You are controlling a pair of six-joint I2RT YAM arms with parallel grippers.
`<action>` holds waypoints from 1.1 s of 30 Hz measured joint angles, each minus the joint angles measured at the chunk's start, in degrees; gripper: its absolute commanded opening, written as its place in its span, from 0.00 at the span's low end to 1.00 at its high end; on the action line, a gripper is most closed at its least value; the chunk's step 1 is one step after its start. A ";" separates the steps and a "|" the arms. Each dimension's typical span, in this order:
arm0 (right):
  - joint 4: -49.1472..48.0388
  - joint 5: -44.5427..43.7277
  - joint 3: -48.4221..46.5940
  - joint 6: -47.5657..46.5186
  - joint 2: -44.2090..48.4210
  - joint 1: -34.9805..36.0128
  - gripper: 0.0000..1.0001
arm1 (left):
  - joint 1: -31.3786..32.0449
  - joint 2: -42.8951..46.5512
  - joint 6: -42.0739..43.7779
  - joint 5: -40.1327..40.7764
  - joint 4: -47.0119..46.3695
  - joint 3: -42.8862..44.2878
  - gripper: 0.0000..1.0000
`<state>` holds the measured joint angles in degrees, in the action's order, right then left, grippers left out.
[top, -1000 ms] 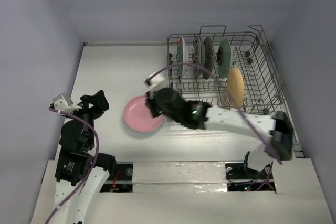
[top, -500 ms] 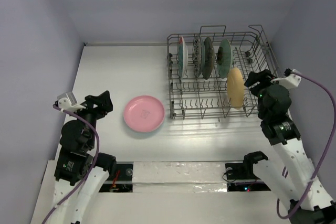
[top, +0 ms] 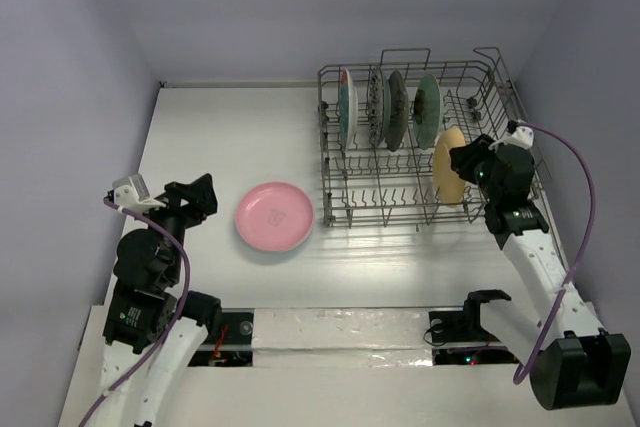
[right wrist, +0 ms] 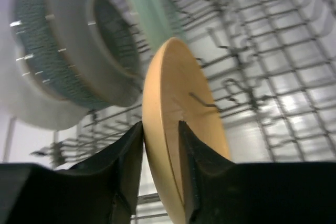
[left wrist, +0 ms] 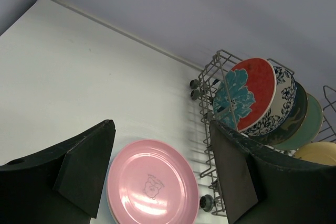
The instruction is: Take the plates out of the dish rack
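The jaws of the right gripper (right wrist: 160,125) sit narrow astride the rim of the orange-yellow plate (right wrist: 184,93), grip uncertain: pinch firmly, lift straight out of the dish rack (top: 450,65), then swing toward 9 o'clock.

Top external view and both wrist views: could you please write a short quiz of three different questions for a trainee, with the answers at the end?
1. True or false: the pink plate stands in the dish rack.
2. Which plate has its rim between the right arm's fingers? A: mint green. B: orange-yellow. C: dark green.
3. Fill in: ___ plates stand on edge in the dish rack.
Key: 1 false, it lies flat on the table. 2 B, the orange-yellow plate. 3 five.
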<state>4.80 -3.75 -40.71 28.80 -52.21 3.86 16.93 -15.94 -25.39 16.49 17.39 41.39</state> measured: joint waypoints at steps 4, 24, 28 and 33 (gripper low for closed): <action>-3.89 4.15 1.03 -0.90 1.07 -0.11 0.10 | 0.00 0.00 0.00 -0.24 0.00 0.00 0.70; 6.86 10.64 -17.25 -4.02 10.21 -0.07 0.00 | 0.00 -0.02 0.00 -1.68 -0.35 0.00 0.70; 6.29 13.20 -21.11 -5.53 9.14 4.04 0.00 | 0.00 -0.11 -0.02 -1.70 -0.55 0.00 0.70; 6.40 12.04 -26.12 -8.15 -0.11 23.06 0.00 | -0.04 -0.72 -0.02 -1.70 -0.96 0.00 0.64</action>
<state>11.20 8.29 -66.83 20.64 -52.31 26.92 16.88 -16.67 -25.41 14.79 16.43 41.39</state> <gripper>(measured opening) 0.057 0.672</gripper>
